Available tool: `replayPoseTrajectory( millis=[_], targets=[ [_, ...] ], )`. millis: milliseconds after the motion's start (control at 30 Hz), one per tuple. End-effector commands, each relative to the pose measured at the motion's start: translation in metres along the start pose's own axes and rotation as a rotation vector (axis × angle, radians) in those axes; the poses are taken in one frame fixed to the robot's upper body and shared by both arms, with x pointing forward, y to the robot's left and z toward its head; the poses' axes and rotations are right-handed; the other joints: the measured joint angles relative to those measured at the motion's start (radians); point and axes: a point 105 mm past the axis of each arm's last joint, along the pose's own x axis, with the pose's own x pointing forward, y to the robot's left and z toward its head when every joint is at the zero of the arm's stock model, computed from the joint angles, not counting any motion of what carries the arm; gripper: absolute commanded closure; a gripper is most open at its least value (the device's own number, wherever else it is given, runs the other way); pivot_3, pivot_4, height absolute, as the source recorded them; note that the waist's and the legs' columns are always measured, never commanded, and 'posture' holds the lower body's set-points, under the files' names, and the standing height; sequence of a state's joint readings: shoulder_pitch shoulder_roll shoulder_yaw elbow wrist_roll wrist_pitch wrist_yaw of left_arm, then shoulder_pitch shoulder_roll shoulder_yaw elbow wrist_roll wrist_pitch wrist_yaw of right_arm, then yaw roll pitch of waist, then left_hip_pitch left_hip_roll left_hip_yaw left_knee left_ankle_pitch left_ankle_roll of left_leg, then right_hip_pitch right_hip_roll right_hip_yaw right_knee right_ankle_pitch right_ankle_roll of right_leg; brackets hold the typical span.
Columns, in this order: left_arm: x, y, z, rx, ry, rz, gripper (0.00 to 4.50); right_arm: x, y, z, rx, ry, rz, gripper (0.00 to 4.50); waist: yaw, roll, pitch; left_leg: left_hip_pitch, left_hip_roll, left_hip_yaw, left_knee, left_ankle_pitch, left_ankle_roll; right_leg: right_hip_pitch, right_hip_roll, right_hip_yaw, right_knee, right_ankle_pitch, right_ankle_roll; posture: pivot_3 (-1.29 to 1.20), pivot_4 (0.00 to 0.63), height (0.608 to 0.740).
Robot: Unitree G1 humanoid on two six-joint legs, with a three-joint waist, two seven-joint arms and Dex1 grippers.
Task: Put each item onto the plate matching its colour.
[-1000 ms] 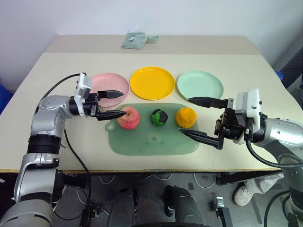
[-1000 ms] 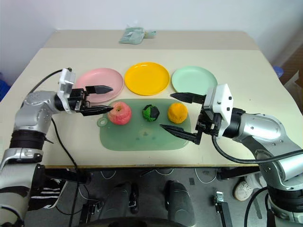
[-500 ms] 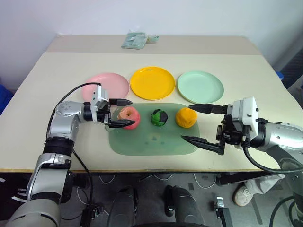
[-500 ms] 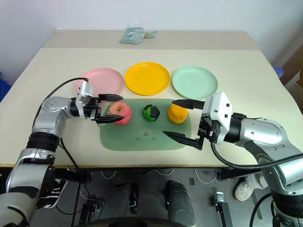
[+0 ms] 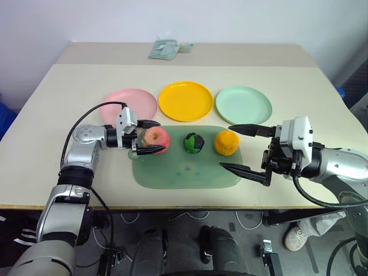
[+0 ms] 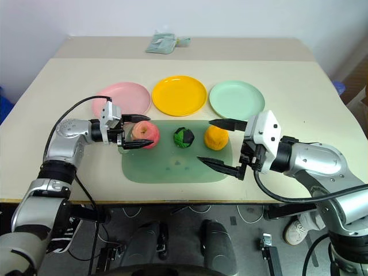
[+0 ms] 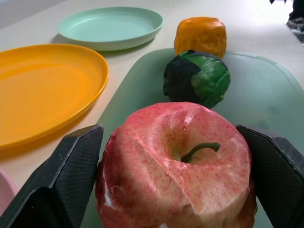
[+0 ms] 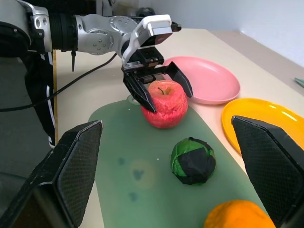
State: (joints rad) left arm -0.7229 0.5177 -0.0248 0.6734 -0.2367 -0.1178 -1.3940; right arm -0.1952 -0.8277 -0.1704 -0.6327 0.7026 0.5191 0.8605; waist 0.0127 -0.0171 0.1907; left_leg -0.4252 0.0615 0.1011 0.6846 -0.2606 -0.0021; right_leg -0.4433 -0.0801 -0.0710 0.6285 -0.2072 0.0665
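The apple (image 5: 156, 139) sits at the left end of the green mat (image 5: 187, 171), and the left gripper (image 5: 150, 137) has it right between its two fingers, one finger on the far side and one on the near side. The fingers are spread open about as wide as the apple, and it is hard to tell if they touch it yet; they do not look squeezed on it. The pink plate (image 5: 131, 103) lies just beyond the apple, far and a bit left, so the left arm is the close one for this job. The green-and-black ball (image 5: 194, 143) is in the middle of the mat and the orange fruit (image 5: 226, 142) is at the right end. The right gripper (image 5: 245, 149) hangs wide open beside the orange fruit, holding nothing. The yellow plate (image 5: 185, 100) and the mint plate (image 5: 243, 104) have nothing on them. A second ago the left gripper was farther left, with only its near fingertip at the apple. Now it has slid in around it.
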Motion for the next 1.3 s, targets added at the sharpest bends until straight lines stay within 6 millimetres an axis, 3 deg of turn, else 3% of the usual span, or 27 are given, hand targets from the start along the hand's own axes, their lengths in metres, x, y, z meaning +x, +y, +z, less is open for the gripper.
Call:
replayPoseTrajectory(
  millis=[33, 133, 300, 400, 567, 733, 900, 1100, 1133, 1300],
  targets=[
    [0.000, -0.007, -0.007, -0.039, 0.018, -0.043, 1.11, -0.001, -0.004, 0.008, -0.045, -0.007, -0.012, 0.00, 0.000, 0.000, 0.000, 0.000, 0.000, 0.000, 0.000, 0.000, 0.000, 0.000, 0.000, 0.000, 0.000, 0.000, 0.000, 0.00, 0.150, 0.740],
    [0.000, -0.005, -0.005, -0.014, -0.004, -0.011, 1.18, -0.001, -0.006, 0.009, -0.050, -0.008, -0.015, 0.00, 0.000, 0.000, 0.000, 0.000, 0.000, 0.000, 0.000, 0.000, 0.000, 0.000, 0.000, 0.000, 0.000, 0.000, 0.000, 0.00, 0.150, 0.740],
    [-0.001, 0.013, 0.025, -0.075, -0.166, 0.085, 1.18, -0.001, -0.010, 0.012, -0.062, -0.016, -0.034, 0.00, 0.000, 0.000, 0.000, 0.000, 0.000, 0.000, 0.000, 0.000, 0.000, 0.000, 0.000, 0.000, 0.000, 0.001, 0.001, 0.00, 0.150, 0.740],
    [-0.007, 0.036, 0.046, -0.077, -0.241, 0.228, 1.18, 0.000, -0.017, 0.015, -0.052, -0.051, -0.073, 0.00, 0.000, 0.000, 0.000, -0.001, 0.000, 0.000, 0.000, 0.000, 0.000, 0.000, 0.000, 0.000, 0.000, 0.001, 0.002, 0.00, 0.150, 0.740],
    [-0.022, 0.081, 0.055, -0.037, -0.253, 0.560, 1.18, 0.014, -0.046, 0.019, 0.031, -0.154, -0.247, 0.00, -0.001, -0.001, 0.000, 0.000, 0.000, 0.000, 0.000, 0.000, 0.000, 0.000, 0.000, 0.000, 0.000, 0.001, 0.002, 0.00, 0.150, 0.740],
    [-0.034, 0.104, 0.048, -0.016, -0.214, 0.791, 1.18, 0.042, -0.055, 0.014, 0.014, -0.173, -0.334, 0.00, -0.003, -0.001, 0.000, 0.000, 0.000, 0.000, -0.001, 0.000, 0.000, -0.001, 0.001, 0.000, 0.001, 0.001, 0.002, 0.00, 0.150, 0.740],
    [-0.049, 0.115, 0.034, -0.068, -0.183, 0.933, 1.18, 0.050, -0.056, 0.010, -0.003, -0.152, -0.350, 0.00, 0.000, -0.001, 0.000, -0.001, -0.001, 0.001, -0.001, 0.000, 0.000, -0.001, 0.000, 0.000, 0.000, 0.002, 0.003, 0.00, 0.150, 0.740],
    [-0.051, 0.117, 0.026, -0.141, -0.176, 0.958, 1.18, 0.049, -0.055, 0.006, -0.018, -0.129, -0.344, 0.00, -0.001, -0.001, 0.000, -0.001, 0.000, 0.001, -0.001, 0.000, 0.000, -0.001, 0.000, 0.000, 0.000, 0.002, 0.003, 0.00, 0.150, 0.740],
    [-0.052, 0.118, 0.025, -0.145, -0.175, 0.964, 0.17, 0.049, -0.055, 0.006, -0.020, -0.127, -0.344, 0.00, -0.001, -0.001, 0.000, -0.001, 0.000, 0.001, -0.001, 0.000, 0.000, -0.001, 0.000, 0.000, 0.000, 0.002, 0.003, 0.00, 0.150, 0.740],
    [-0.057, 0.120, 0.032, -0.114, -0.200, 0.979, 0.04, 0.048, -0.055, 0.005, -0.023, -0.123, -0.341, 0.00, -0.002, -0.001, 0.000, -0.001, 0.000, 0.001, -0.001, 0.000, 0.000, -0.001, 0.000, 0.000, 0.000, 0.002, 0.003, 0.00, 0.150, 0.740]
  ],
)
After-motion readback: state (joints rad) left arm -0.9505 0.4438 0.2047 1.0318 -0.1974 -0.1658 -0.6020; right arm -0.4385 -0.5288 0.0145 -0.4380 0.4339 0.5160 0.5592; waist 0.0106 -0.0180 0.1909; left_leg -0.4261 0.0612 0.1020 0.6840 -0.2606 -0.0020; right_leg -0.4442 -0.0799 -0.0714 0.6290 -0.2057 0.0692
